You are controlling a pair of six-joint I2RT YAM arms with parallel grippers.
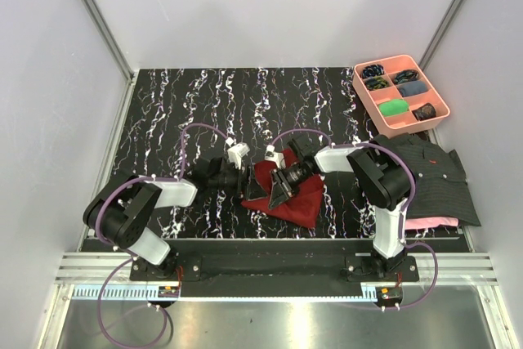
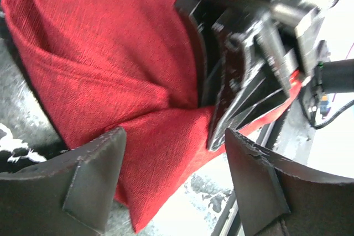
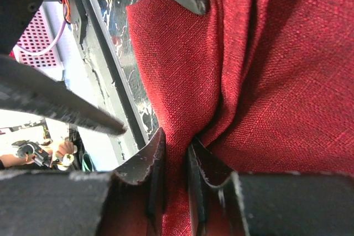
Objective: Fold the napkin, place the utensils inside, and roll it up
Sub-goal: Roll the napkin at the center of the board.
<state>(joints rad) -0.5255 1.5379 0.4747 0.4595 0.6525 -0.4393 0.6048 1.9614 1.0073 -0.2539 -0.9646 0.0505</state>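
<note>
The dark red napkin (image 1: 301, 200) lies bunched on the marbled table near its front edge. My right gripper (image 3: 177, 153) is shut on a raised fold of the napkin (image 3: 276, 81), and cloth is pinched between its pads. In the top view the right gripper (image 1: 278, 194) sits over the napkin's left part. My left gripper (image 2: 174, 175) is open, its fingers straddling a hanging corner of the napkin (image 2: 110, 53) without touching it. From above, the left gripper (image 1: 252, 188) is at the napkin's left edge, close to the right one. The utensils are out of view.
A pink tray (image 1: 391, 60) with several compartments of small items stands at the back right. A dark striped shirt (image 1: 429, 173) lies on a pink cloth (image 1: 433, 222) at the right. The table's front edge (image 1: 270, 240) runs just below the napkin.
</note>
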